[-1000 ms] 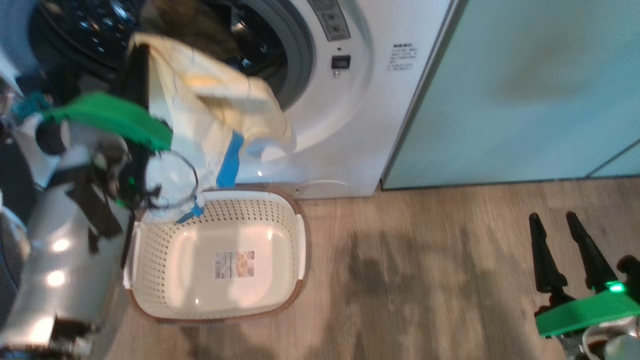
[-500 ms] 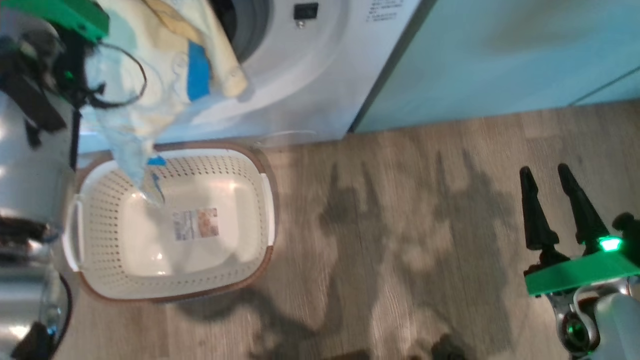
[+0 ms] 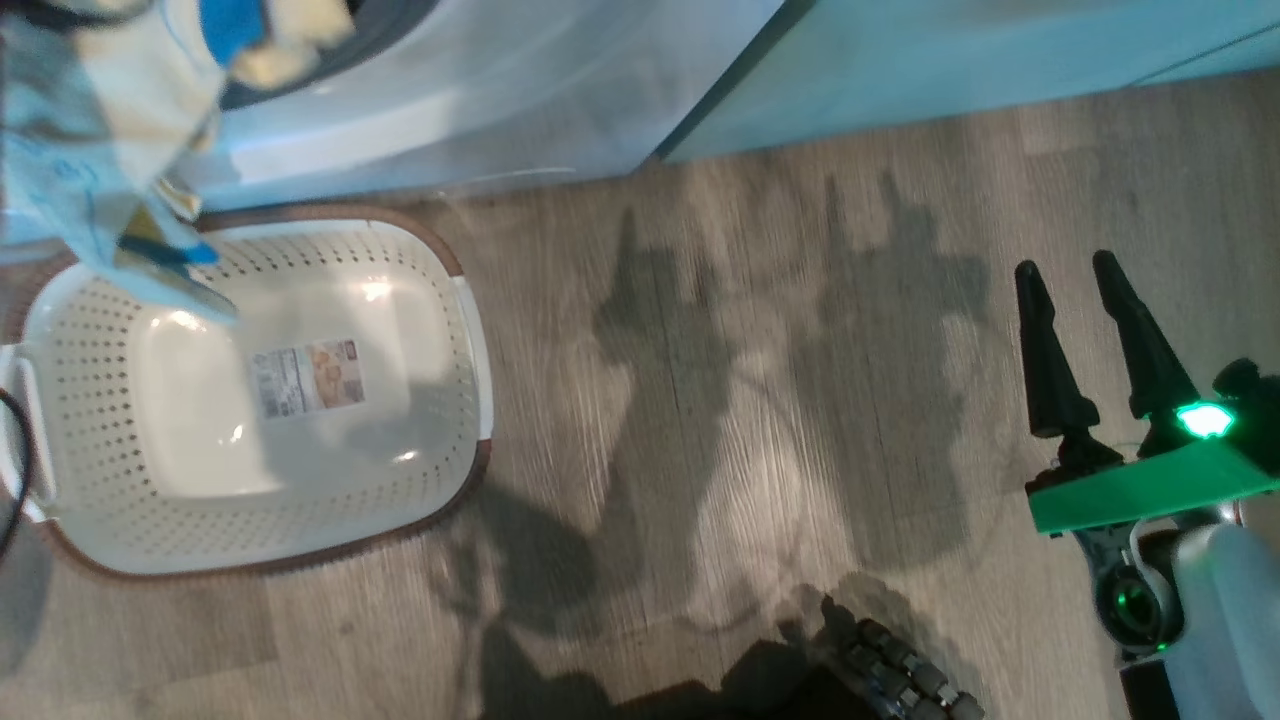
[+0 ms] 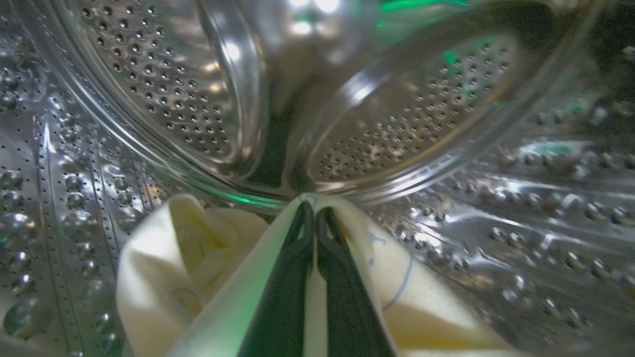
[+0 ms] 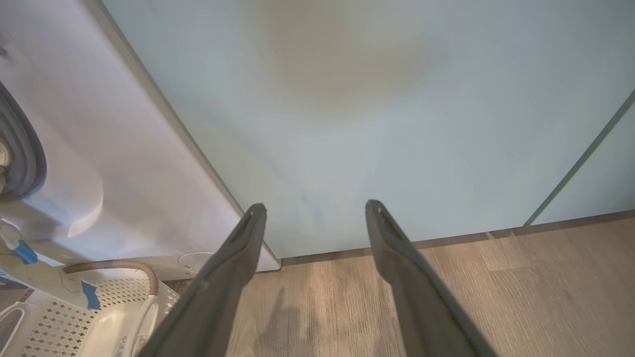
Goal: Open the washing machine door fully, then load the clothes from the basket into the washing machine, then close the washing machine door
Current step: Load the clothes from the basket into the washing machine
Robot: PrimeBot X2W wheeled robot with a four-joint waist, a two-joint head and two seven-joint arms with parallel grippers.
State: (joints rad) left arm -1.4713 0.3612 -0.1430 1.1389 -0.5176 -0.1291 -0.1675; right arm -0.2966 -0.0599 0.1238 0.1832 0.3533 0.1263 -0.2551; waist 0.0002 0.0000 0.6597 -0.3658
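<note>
Inside the shiny perforated drum of the washing machine (image 4: 163,84), my left gripper (image 4: 314,208) is shut on the cream-yellow clothes (image 4: 193,253), which bunch around its fingers. In the head view the clothes (image 3: 90,150) trail out of the machine's mouth at the top left, a blue piece (image 3: 225,25) among them. Their tail hangs over the far rim of the cream basket (image 3: 330,460), whose base with its label is bare. My right gripper (image 3: 1063,262) stands open over the floor at the right, holding nothing. The washing machine door is out of view.
The washing machine's white front (image 3: 450,100) meets pale-green cabinets (image 3: 1000,50) on its right. The right wrist view has the cabinet (image 5: 372,99), the grey rubber ring (image 5: 20,148) and the basket (image 5: 59,317). Wood floor (image 3: 750,400) lies between basket and right gripper. A dark ribbed robot part (image 3: 890,670) sits at the bottom.
The head camera has swung down and right, shifting the scene up and left. The clothes have gone deeper into the drum with my left arm. The right gripper has stayed open.
</note>
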